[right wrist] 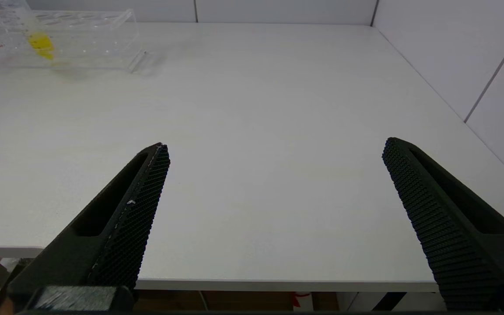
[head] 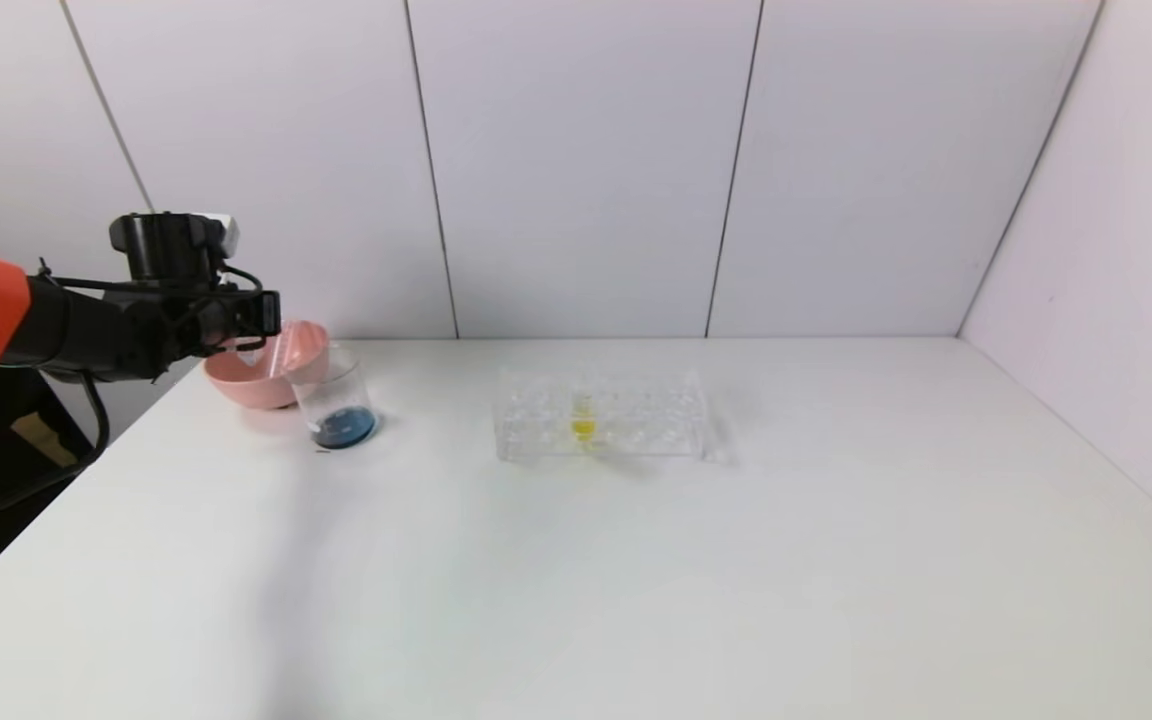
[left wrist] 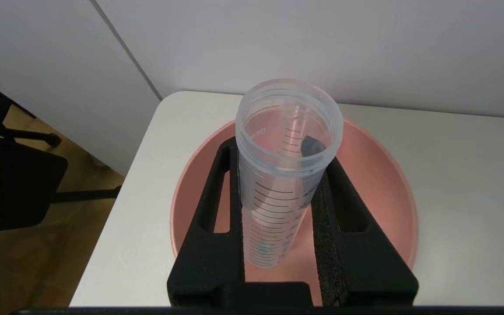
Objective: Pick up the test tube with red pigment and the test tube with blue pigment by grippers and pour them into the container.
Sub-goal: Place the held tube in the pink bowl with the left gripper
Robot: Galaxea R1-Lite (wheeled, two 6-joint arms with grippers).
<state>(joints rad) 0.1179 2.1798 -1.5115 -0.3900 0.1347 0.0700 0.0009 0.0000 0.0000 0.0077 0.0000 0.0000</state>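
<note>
Left gripper (left wrist: 278, 175) clamps a graduated tube (left wrist: 285, 175) – over pink bowl (left wrist: 379, 183); right gripper (right wrist: 274, 153) agape

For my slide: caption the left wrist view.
Left gripper shut on an emptied graduated tube above the pink bowl.

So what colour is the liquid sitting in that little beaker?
Dark blue, pooled at the bottom of the beaker; the head view shows it best.

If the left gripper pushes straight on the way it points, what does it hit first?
Probably the pink bowl: the left gripper, clamping an emptied tube, points down into it. Depth is unclear.
</note>
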